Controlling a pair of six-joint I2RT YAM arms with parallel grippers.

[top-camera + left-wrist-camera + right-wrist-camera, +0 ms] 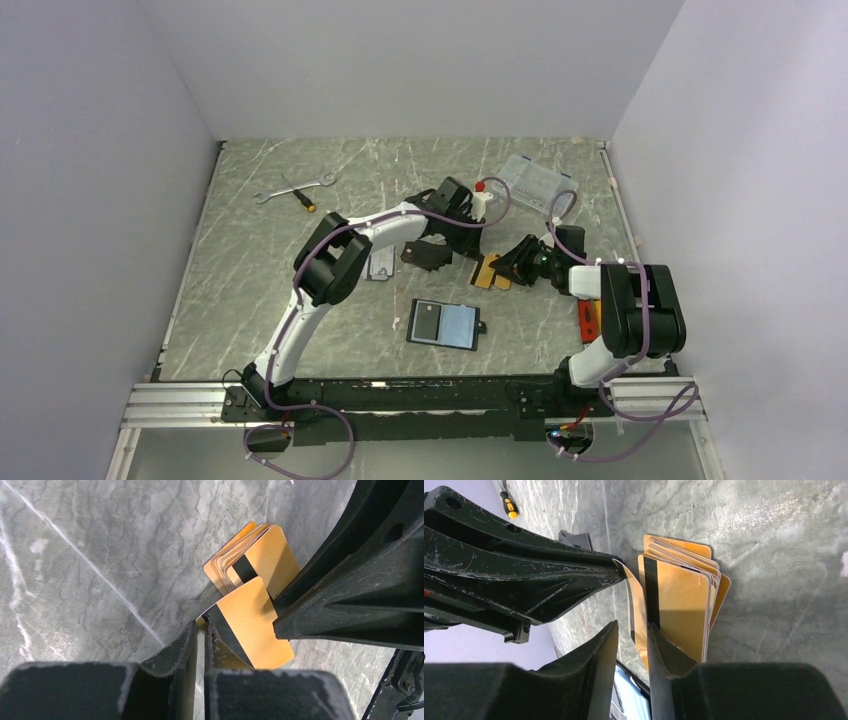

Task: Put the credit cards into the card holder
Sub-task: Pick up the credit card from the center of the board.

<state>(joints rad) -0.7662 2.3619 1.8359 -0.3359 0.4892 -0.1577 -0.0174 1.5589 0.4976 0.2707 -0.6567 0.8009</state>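
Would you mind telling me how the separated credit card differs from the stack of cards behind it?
The separated card is one card, bowed; the stack is many cards, flat and slightly fanned. The left gripper pinches the separated card by a corner; the stack is outside that grip. Both are orange-tan with a black magnetic stripe.

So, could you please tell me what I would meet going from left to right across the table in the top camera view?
wrench → card holder, lying open → credit cards → clear plastic box → small orange object
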